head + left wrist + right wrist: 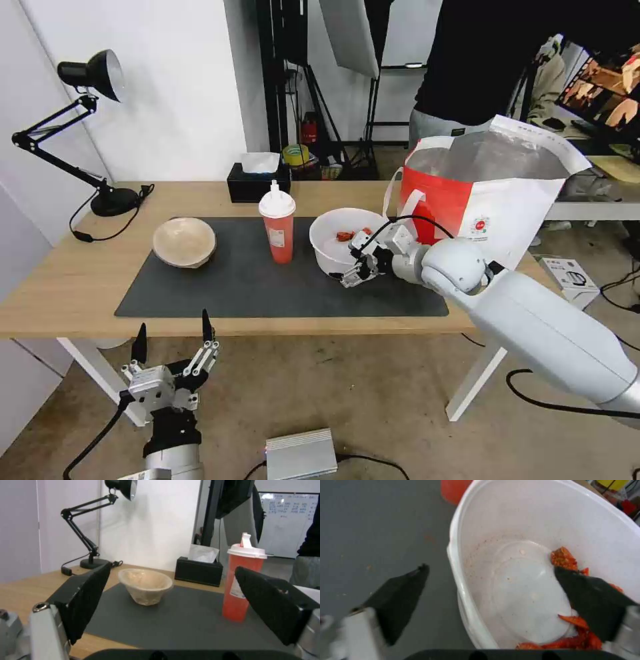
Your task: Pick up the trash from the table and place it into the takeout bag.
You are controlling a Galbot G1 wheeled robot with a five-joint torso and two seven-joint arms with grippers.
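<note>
nothing is bagged yet: the right gripper (355, 265), fingers spread, straddles the white bowl's (337, 248) rim, while cup (277, 227), beige bowl (184, 241) and takeout bag (490, 193) wait.

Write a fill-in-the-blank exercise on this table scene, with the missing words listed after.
1. The right tool straddles the rim of the white round plastic bowl, one finger inside and one ____.
2. The red drink cup with white lid stands ____ on the dark grey rectangular mat.
3. The beige paper-like bowl sits on the mat's ____ end.
4. The left tool is held open before the table's ____ edge.

Missing words: outside; upright; left; front
</note>
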